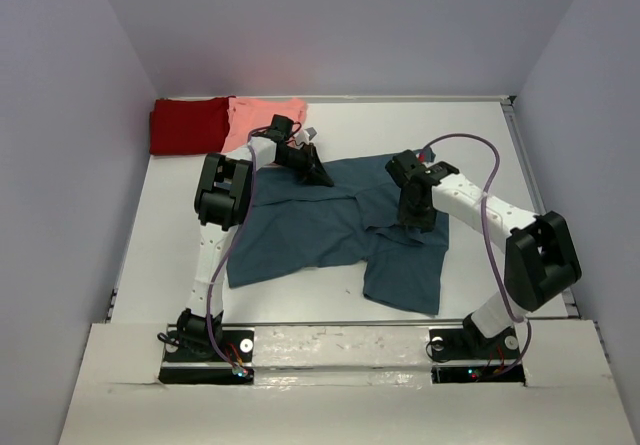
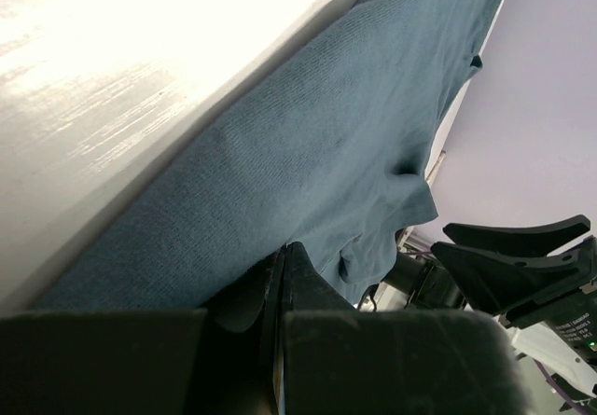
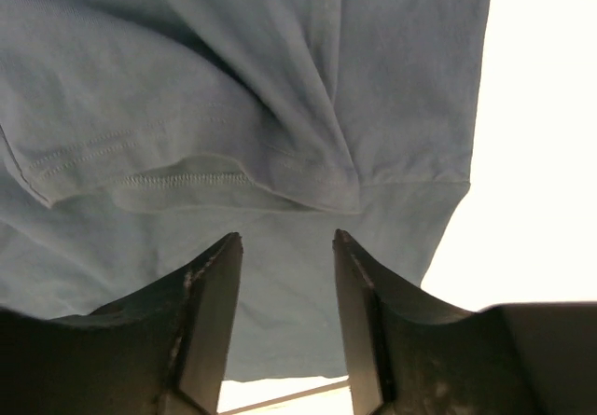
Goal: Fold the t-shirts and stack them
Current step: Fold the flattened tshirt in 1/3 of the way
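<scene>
**Three tees, two grippers, one white table**

The left gripper (image 2: 280, 270) had its fingers pressed together on the far edge of the teal-blue t-shirt (image 1: 300, 235). The right gripper (image 3: 284, 247) hovered over the same shirt's rumpled right side, its fingers about half apart and gripping nothing. That soft, fine-ribbed tee lay spread mid-table, partly lapped over itself. One dark red t-shirt (image 1: 188, 125) and one salmon-pink t-shirt (image 1: 262, 115) lay side by side in the far left corner. The table (image 1: 480, 145) was smooth and white, enclosed by pale lavender walls (image 1: 350, 25).
</scene>
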Controlling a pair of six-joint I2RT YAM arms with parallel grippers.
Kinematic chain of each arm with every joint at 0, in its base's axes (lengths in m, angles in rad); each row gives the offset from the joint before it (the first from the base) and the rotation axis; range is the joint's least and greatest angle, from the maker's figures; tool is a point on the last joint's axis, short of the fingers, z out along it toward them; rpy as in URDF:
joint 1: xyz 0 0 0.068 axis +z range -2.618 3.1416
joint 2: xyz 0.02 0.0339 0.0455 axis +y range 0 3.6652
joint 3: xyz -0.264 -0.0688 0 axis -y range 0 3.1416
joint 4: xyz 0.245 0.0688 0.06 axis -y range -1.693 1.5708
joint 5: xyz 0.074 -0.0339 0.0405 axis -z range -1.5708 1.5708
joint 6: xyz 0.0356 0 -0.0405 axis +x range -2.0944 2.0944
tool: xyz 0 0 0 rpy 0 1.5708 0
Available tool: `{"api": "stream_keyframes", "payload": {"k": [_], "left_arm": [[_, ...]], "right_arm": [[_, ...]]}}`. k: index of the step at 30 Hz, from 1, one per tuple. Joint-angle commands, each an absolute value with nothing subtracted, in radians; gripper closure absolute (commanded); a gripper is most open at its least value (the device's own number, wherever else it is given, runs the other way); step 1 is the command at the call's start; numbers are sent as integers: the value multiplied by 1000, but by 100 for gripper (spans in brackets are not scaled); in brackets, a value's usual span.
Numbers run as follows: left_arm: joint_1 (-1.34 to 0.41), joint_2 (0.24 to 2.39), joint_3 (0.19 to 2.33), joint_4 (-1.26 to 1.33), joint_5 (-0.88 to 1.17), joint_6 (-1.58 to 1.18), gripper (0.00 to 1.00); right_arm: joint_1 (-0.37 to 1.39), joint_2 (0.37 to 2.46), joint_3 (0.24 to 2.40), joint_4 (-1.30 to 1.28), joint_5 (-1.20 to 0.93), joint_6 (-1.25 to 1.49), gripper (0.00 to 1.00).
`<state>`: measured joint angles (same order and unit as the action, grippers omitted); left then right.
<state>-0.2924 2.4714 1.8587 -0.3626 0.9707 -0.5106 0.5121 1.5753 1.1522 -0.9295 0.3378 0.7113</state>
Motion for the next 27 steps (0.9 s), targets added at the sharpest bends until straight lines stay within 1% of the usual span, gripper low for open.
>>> {"api": "stream_keyframes", "payload": {"k": [1, 8, 17, 21, 27], "left_arm": [[-276, 2482, 1859, -405, 902, -497, 92], [-276, 2480, 1859, -405, 900, -497, 92], [-276, 2480, 1856, -405, 900, -494, 92], [-275, 2480, 1855, -405, 900, -494, 92], [-275, 2479, 1853, -405, 900, -494, 92]], "right_arm": [[515, 1597, 1203, -901, 393, 713, 52], [515, 1661, 1223, -850, 422, 626, 52], [515, 1695, 1223, -787, 434, 595, 53], [515, 1729, 1236, -769, 425, 581, 57], [515, 1746, 1247, -749, 422, 577, 65]]}}
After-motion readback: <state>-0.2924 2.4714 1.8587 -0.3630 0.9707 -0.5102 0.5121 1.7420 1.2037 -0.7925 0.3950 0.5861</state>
